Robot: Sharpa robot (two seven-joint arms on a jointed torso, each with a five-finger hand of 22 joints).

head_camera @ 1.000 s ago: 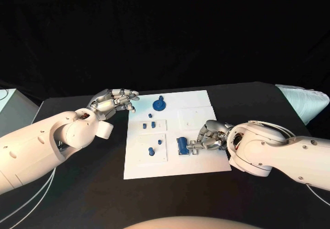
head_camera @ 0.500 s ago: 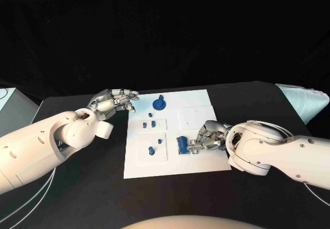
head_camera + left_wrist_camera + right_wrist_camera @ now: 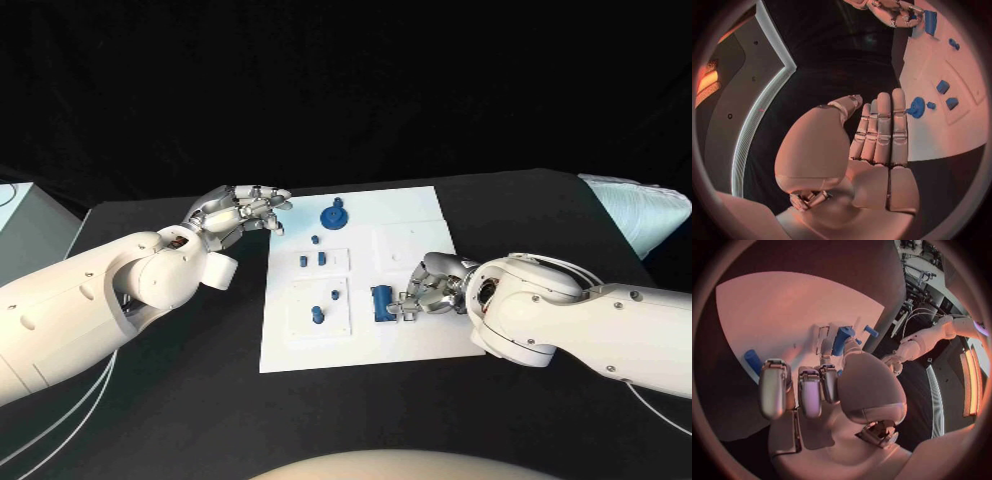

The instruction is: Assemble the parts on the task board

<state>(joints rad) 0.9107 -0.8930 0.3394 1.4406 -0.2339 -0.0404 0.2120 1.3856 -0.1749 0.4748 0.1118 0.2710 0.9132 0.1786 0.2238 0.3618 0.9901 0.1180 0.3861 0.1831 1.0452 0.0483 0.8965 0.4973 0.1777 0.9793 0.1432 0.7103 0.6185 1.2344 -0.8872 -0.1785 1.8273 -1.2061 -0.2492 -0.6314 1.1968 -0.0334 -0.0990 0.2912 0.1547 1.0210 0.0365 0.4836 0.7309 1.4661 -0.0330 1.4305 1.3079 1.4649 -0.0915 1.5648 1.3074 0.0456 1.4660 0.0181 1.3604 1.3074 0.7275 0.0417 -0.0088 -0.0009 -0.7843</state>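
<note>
You see the task board (image 3: pixel 411 215) in the middle of the black table (image 3: pixel 577 210), and seven blue parts on it. The long blue part (image 3: pixel 381 303) near the board's right edge is almost fully in view beside the right hand (image 3: pixel 426 292), whose fingertips are at its side. Whether this part stands in a recess, you cannot tell. The left hand (image 3: pixel 242 209) hovers beside the board's far left corner, fingers loosely curled together, holding nothing, near the round blue part (image 3: pixel 335 216).
</note>
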